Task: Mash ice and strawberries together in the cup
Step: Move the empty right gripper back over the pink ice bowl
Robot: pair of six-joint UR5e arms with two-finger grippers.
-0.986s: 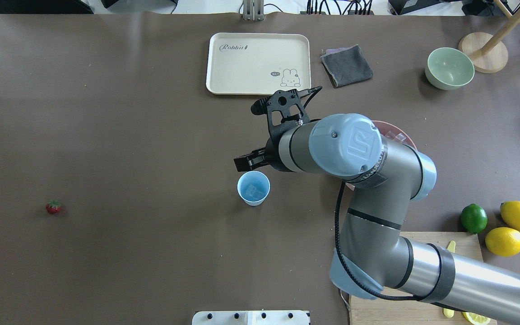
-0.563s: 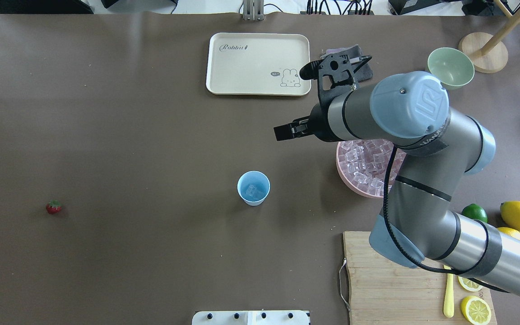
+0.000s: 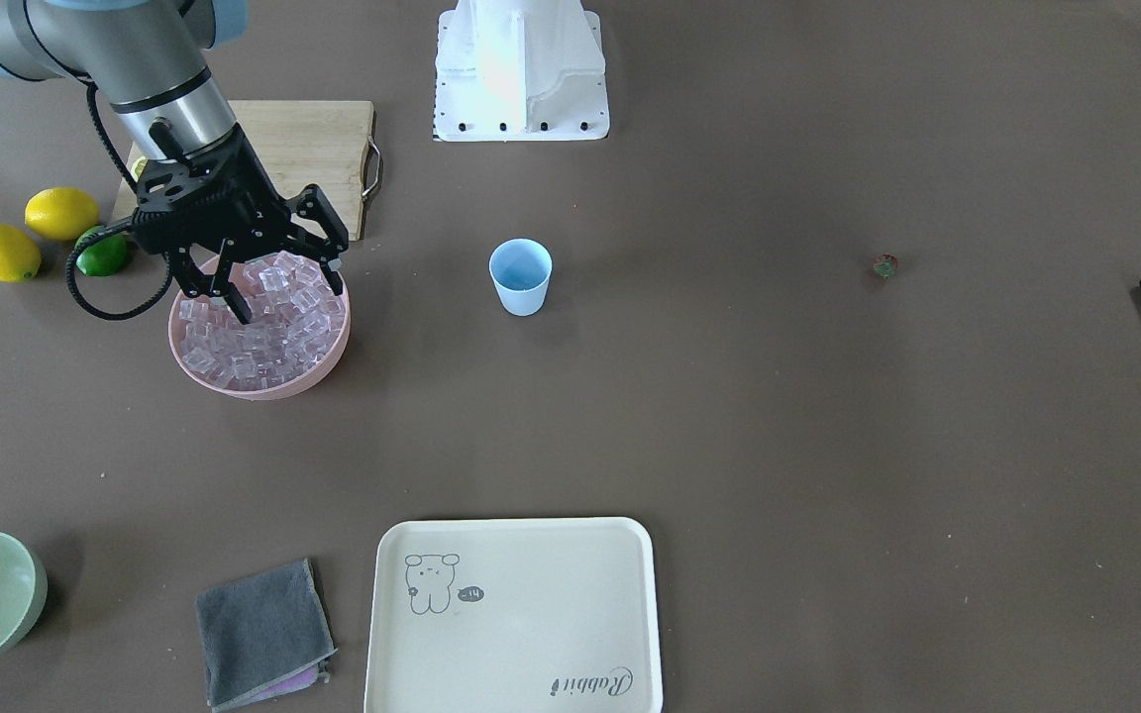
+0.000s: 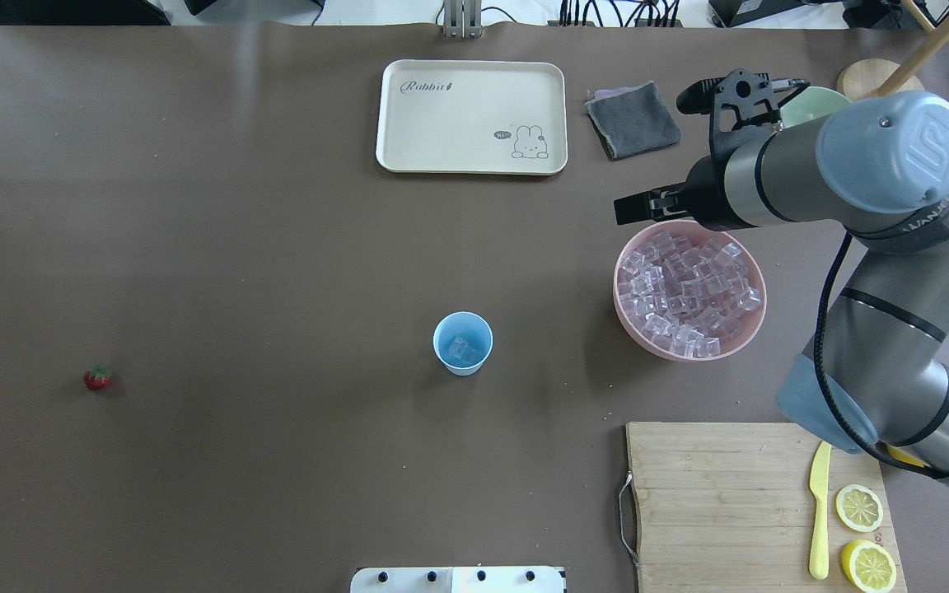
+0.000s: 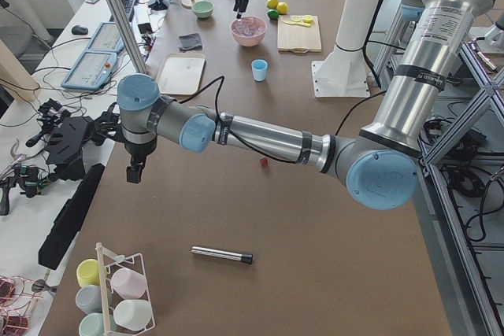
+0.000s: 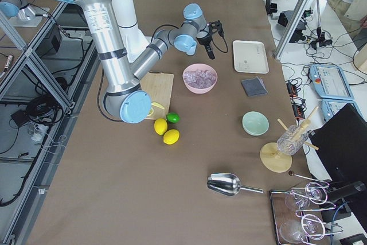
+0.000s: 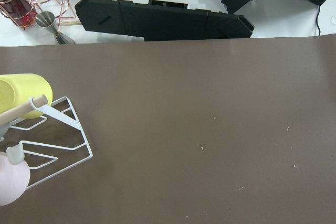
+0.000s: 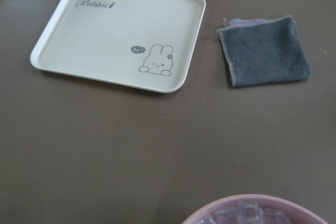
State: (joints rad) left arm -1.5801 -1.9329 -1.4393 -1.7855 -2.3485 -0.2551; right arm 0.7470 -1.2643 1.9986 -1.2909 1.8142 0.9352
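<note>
Cup point(image 4: 462, 343) well apart from pink bowl point(image 4: 635, 333)

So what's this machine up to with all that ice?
It is set to mash ice and a strawberry in a cup. The right gripper hangs open and empty over a pink bowl heaped with ice cubes. The blue cup mid-table holds at least one cube. The strawberry lies alone on the table, not yet in the cup. The left gripper hovers at the table's other end, away from all this.
</note>
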